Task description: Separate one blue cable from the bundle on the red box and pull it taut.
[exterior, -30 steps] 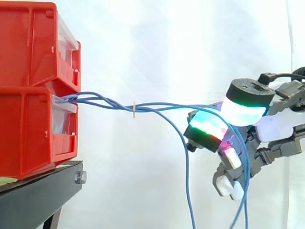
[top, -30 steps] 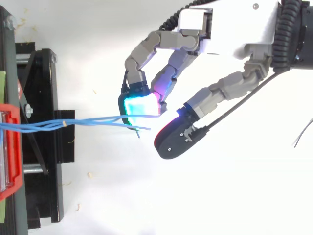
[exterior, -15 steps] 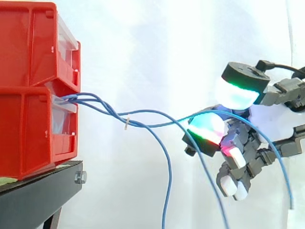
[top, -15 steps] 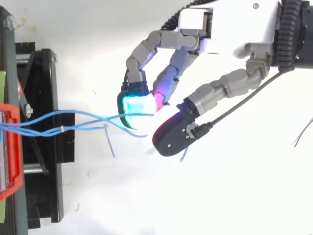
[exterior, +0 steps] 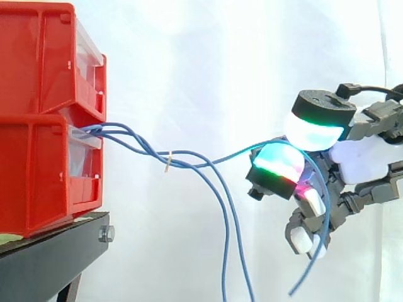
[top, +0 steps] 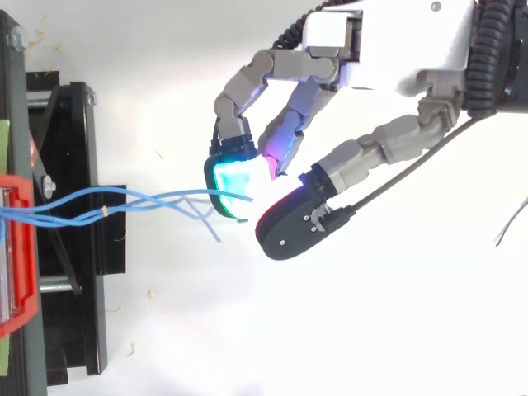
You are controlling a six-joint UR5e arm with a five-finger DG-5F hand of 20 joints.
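Curtain: white curtain behind all you work at.
Stand: one black stand, carrying the bins.
Bins: two red bins, stacked; the bundle leaves the lower one.
Hand: one hand, thumb and finger pads pinching a single cable. Keep that pinch firm and draw level, away from the bins, until the sag goes.
Cables: three blue cables, by my count; the held cable sags toward the hand, and two loose cables hang down.
Tie: one pale tie binds them near the bins, so pull gently.
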